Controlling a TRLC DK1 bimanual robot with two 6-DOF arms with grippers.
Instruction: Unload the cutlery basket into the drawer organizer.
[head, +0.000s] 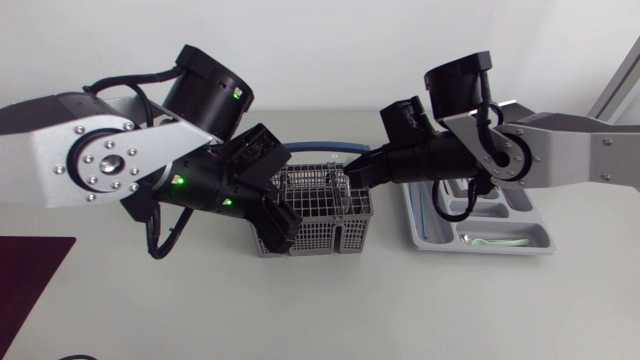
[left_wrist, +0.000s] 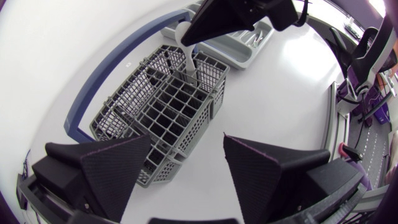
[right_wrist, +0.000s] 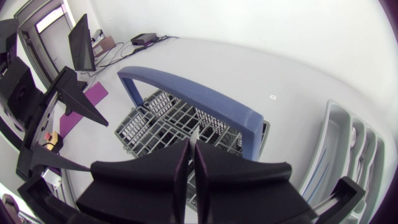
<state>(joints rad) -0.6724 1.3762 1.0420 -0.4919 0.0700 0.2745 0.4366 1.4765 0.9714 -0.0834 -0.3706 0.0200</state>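
while the basket sits on the surface just beside the organizer, the right claw is pinched narrowly on a white utensil standing in it, close to the blue handle. the left claw is held wide over the basket's other end. the utensil is partly hidden by the arms in the head view and seen better from the wrists.

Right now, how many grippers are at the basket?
2: the left gripper, open, at one end of the basket; the right gripper, over the other end, shut on a white utensil.
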